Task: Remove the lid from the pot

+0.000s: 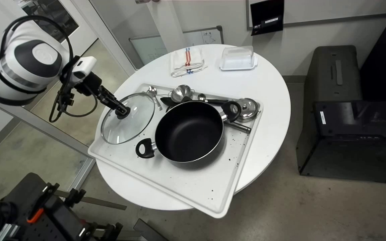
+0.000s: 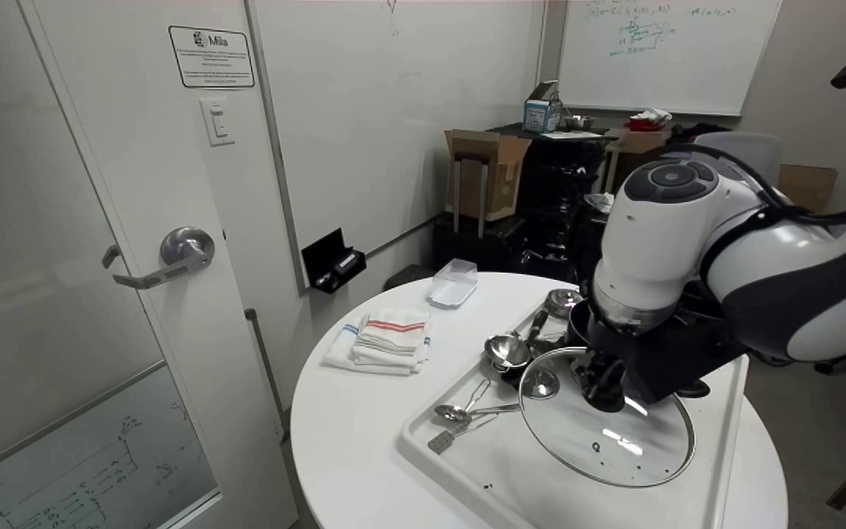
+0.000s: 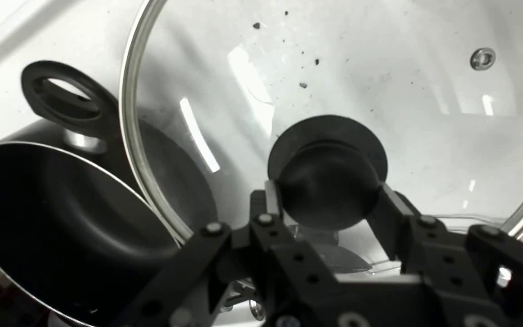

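Observation:
The lid (image 1: 137, 112) is a clear glass disc with a metal rim and a black knob. My gripper (image 1: 122, 111) is shut on the knob; in the wrist view the two fingers (image 3: 328, 187) press on its sides. The lid also shows in an exterior view (image 2: 617, 441), tilted, beside the pot; whether its rim touches the tray I cannot tell. The black pot (image 1: 189, 132) stands uncovered on the tray with its dark inside showing. In the wrist view the pot (image 3: 61, 227) is left of the lid. The arm hides most of it in an exterior view (image 2: 579, 323).
A white tray (image 1: 179, 184) lies on the round white table (image 1: 273, 100). A small strainer (image 1: 181, 93), spoons (image 1: 152, 92) and a small silver lidded pot (image 1: 246, 109) lie behind the pot. Folded towels (image 1: 188, 62) and a clear-covered dish (image 1: 237, 58) stand at the table's back.

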`<state>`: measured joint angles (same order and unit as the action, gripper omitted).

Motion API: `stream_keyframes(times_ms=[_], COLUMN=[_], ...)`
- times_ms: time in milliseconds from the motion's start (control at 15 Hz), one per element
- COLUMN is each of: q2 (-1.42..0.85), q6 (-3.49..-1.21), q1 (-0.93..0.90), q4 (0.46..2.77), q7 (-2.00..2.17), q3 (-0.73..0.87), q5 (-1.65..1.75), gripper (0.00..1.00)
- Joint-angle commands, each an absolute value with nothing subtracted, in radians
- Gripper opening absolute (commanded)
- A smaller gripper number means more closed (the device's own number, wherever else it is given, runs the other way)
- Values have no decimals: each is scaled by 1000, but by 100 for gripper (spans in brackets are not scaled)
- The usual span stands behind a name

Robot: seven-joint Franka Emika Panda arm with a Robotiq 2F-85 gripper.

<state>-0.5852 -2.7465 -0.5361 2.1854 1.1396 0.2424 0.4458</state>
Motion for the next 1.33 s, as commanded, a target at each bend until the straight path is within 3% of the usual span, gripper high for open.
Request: stream_keyframes(times_ms=[0,1267], q2=[-622,-781], q6=[-2812,-3093], q1=[-571,-485], q4=[2181,2239], q7=[1161,762], q3=[257,189], q5=[479,165], gripper=[25,25])
